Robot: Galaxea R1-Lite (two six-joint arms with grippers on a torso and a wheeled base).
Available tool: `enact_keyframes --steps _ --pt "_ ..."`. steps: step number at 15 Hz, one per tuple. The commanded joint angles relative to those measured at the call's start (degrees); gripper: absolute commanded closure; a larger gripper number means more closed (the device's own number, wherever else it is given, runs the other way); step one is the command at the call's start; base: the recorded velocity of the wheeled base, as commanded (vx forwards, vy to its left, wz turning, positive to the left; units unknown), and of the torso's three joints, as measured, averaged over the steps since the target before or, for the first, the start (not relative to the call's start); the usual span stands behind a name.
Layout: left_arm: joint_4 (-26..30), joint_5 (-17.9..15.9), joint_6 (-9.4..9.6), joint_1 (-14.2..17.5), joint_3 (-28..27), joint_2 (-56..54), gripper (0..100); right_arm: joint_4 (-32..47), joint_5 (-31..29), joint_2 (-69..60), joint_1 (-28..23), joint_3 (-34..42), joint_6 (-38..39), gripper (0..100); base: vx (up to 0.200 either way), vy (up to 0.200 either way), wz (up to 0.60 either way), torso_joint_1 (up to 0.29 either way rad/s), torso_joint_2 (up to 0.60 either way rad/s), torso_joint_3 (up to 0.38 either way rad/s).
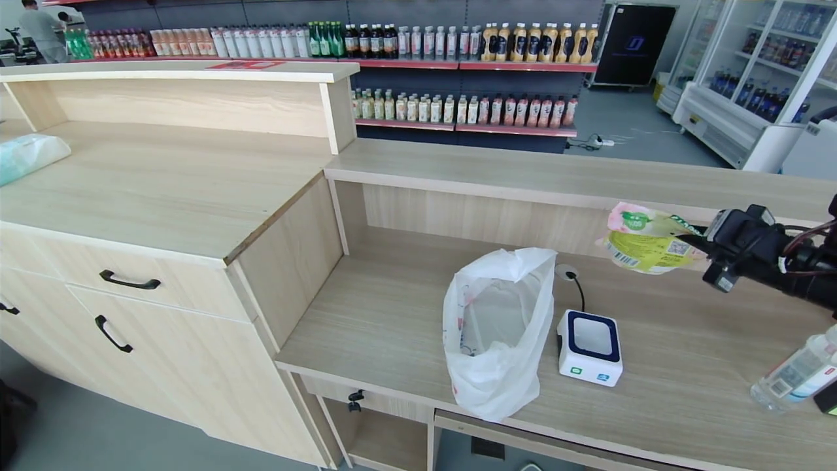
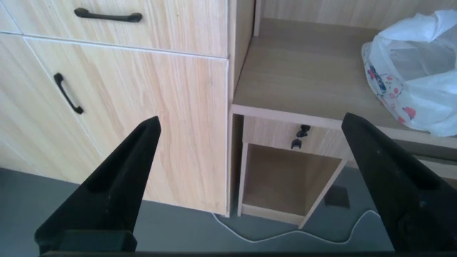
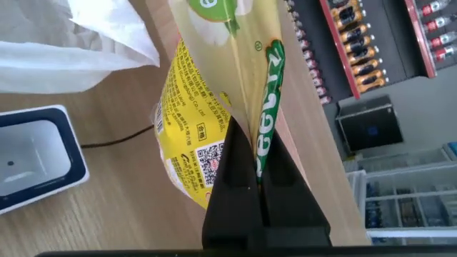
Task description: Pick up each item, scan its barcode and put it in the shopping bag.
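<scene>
We see our right tool (image 1: pixel 692 244) clamped on the edge of a yellow-and-green plastic snack pouch (image 1: pixel 644 247), in the air over the pale wooden bench (image 1: pixel 686 379), near the white square scanner (image 1: pixel 590 347) and white plastic shopping bag (image 1: pixel 497 327). Our left tool (image 2: pixel 251 120) gapes wide, holding nothing.

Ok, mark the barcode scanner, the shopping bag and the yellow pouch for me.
barcode scanner (image 1: pixel 592 340), head view, on the glass window of its top face.
shopping bag (image 1: pixel 494 386), head view, on its front wall.
yellow pouch (image 1: pixel 644 254), head view, on its yellow printed body.
</scene>
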Motion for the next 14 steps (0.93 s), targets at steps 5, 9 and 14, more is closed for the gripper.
enact_keyframes --steps 5,9,14 --pt "0.0 0.0 -0.01 0.0 0.0 0.1 0 -0.2 6.4 3.4 0.9 1.0 -10.1 100 0.000 0.000 0.00 0.000 0.00 0.000" --pt "0.0 0.0 -0.01 0.0 0.0 0.1 0 -0.4 7.8 4.7 0.2 1.8 -15.6 100 0.000 0.000 0.00 0.000 0.00 0.000" --pt "0.0 0.0 -0.01 0.0 0.0 0.1 0 -3.5 10.5 6.9 0.2 1.7 -17.8 100 0.000 0.000 0.00 0.000 0.00 0.000"
